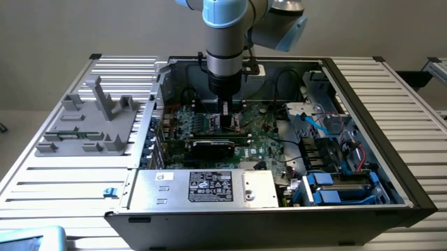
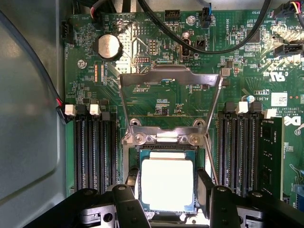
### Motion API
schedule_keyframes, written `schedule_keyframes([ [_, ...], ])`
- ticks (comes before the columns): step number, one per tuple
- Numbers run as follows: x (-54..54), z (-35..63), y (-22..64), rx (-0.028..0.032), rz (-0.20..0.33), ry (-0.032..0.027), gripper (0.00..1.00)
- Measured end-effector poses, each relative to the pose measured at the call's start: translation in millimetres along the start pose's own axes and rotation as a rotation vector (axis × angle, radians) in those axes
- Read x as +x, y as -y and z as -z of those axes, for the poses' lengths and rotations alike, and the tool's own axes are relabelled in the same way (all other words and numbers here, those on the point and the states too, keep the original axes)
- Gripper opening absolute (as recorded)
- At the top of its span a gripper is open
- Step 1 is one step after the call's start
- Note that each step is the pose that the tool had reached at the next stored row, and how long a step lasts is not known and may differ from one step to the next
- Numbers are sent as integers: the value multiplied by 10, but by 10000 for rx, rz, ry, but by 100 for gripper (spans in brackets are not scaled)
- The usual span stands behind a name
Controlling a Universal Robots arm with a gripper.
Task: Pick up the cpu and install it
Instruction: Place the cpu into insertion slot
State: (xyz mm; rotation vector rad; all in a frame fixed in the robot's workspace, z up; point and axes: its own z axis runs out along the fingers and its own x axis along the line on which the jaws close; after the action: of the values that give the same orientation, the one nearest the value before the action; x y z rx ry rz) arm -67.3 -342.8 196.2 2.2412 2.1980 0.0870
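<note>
The small square cpu with its shiny silver top lies square over the black socket frame on the green motherboard, the silver load plate swung up beyond it. It's right inside the black pincer. Clamped or slack, I can't tell. Looks like the seating step, which calls for a level, gentle touch.

One cpu, one computer case, one grey fixture.
</note>
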Motion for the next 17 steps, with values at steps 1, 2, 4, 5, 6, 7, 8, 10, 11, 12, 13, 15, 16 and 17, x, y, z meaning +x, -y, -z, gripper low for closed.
schedule_keyframes([
  [1, 0, 0, 0, 0, 0, -10, 56],
  [2, -1, 1, 0, 1, -1, -22, 56],
  [4, 0, 2, 0, -1, -1, -48, 56],
  [5, 0, 2, 0, 0, -2, -49, 56],
  [6, 0, 2, 0, 1, -2, -48, 56],
  [7, -1, 2, 0, 2, -2, -46, 56],
  [8, -1, 1, 1, 2, -1, -46, 56],
  [10, -1, -1, 0, 2, -2, -46, 56],
  [11, -1, -1, 0, 2, -1, -47, 56],
  [12, -1, -2, 0, 1, -1, -47, 56],
  [13, -1, -2, 0, 1, -2, -46, 56],
  [15, -1, -3, 0, 1, 0, -40, 56],
  [16, -1, -3, 1, 0, -1, -39, 56],
  [17, -1, -2, 1, 0, -2, -38, 56],
])
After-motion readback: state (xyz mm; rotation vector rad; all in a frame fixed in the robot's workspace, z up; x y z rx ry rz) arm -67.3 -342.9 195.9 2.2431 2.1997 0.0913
